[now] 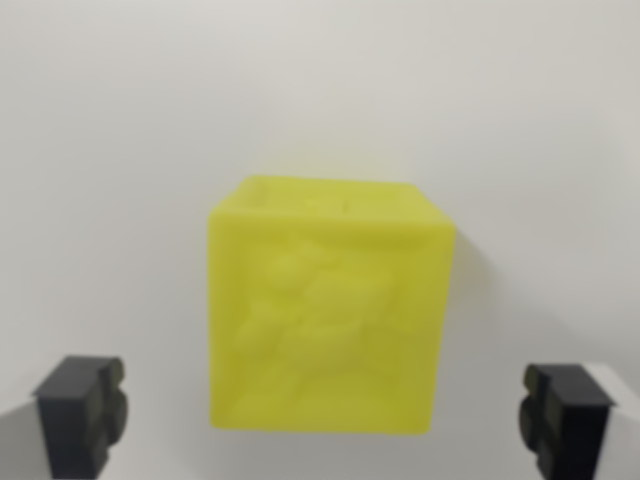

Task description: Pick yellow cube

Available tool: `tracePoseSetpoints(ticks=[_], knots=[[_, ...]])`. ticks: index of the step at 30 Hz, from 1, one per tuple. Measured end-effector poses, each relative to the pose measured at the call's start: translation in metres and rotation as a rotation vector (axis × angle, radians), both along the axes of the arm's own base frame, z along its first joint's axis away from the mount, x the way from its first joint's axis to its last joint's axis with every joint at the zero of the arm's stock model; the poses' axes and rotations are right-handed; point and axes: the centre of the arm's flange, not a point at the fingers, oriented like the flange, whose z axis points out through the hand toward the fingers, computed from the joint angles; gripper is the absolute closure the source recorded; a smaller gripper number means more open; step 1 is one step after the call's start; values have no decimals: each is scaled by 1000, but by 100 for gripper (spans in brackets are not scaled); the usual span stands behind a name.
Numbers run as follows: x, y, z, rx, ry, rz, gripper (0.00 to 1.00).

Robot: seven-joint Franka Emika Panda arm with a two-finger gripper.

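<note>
Wrist view: a close, slightly blurred look down at a yellow cube (330, 310) on a plain white surface (120, 120).
Cube: it fills the centre of the frame, resting flat on the surface, with its top face toward the camera and a strip of its far side visible along the upper edge.
Gripper (324, 418): spread wide and holding nothing. One black fingertip (82, 410) sits at the lower left corner of the frame, the other at the lower right.
Cube and gripper: the cube lies between the two fingertips, apart from both, with white surface showing on each side. It sits a little above the line joining them in the frame.
Step in hand: lining up over the cube before the grasp, as I judge it.
Next move: likely a descent until the fingertips flank the cube's sides, then a closing squeeze and a lift.
</note>
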Motion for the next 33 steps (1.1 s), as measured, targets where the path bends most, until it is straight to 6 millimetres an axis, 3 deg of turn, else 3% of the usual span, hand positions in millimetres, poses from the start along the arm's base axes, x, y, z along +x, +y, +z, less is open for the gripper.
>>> tracePoseSetpoints(ticks=[19, 33], knots=[[0, 0, -45, 1, 1, 0, 0], [0, 0, -47, 0, 1, 0, 0]])
